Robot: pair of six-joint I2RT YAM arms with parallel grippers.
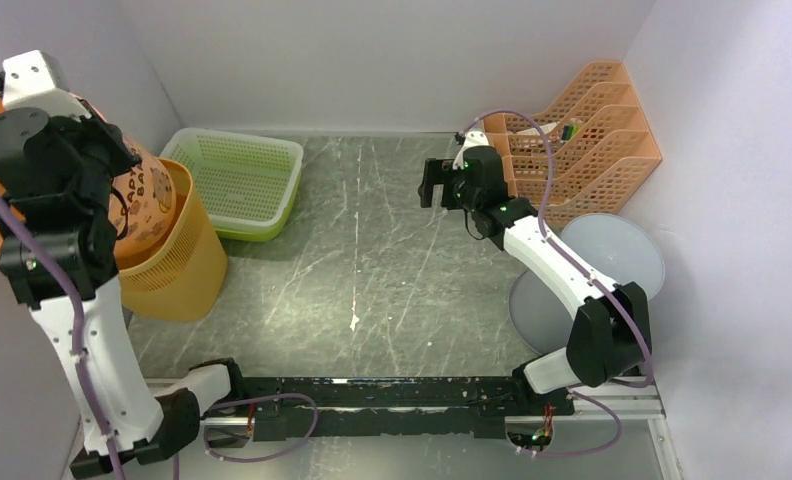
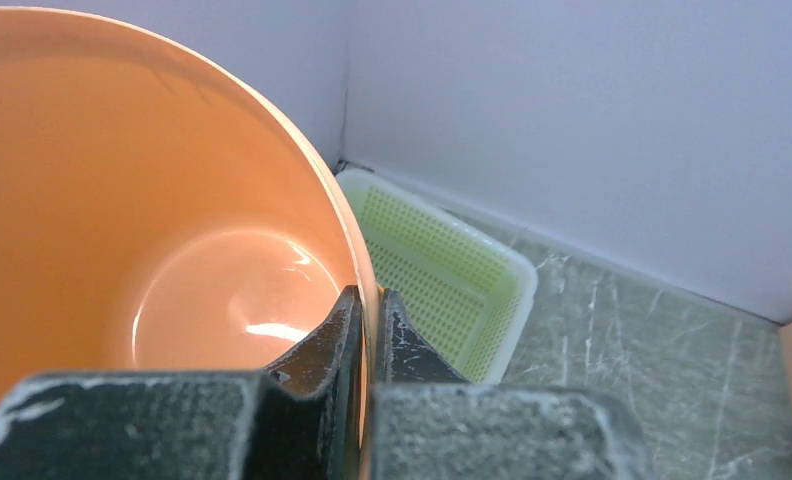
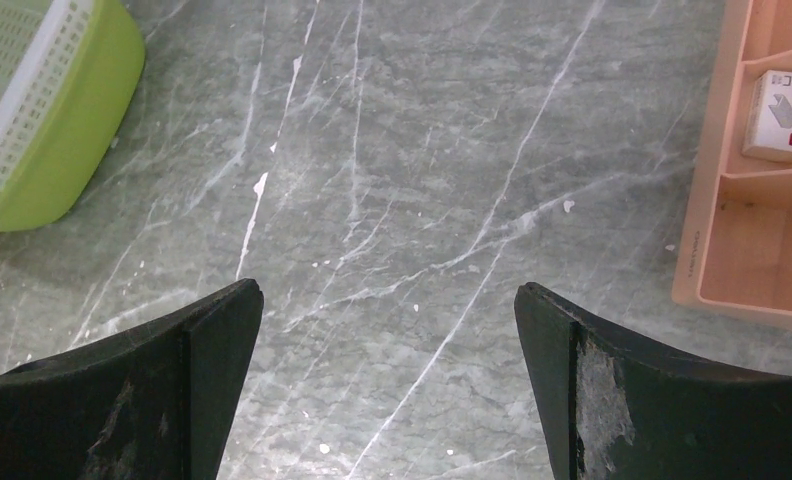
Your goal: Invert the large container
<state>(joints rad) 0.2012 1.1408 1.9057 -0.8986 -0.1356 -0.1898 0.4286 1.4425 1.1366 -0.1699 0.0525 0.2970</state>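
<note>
The large container [image 1: 144, 200] is an orange bucket with print on its side. It is tilted, its base resting inside a yellow mesh bin [image 1: 177, 262] at the far left. In the left wrist view its glossy orange inside [image 2: 122, 200] fills the left half. My left gripper [image 2: 369, 305] is shut on its rim, one finger inside and one outside. In the top view these fingers are hidden behind the left wrist. My right gripper [image 1: 438, 185] is open and empty above the bare table, as the right wrist view [image 3: 387, 300] shows.
A green mesh basket [image 1: 237, 180] stands at the back left, beside the yellow bin. An orange file organizer [image 1: 582, 130] holding a white box [image 3: 782, 100] stands at the back right. Two grey round discs [image 1: 617, 250] lie near the right arm. Walls close in left, back and right.
</note>
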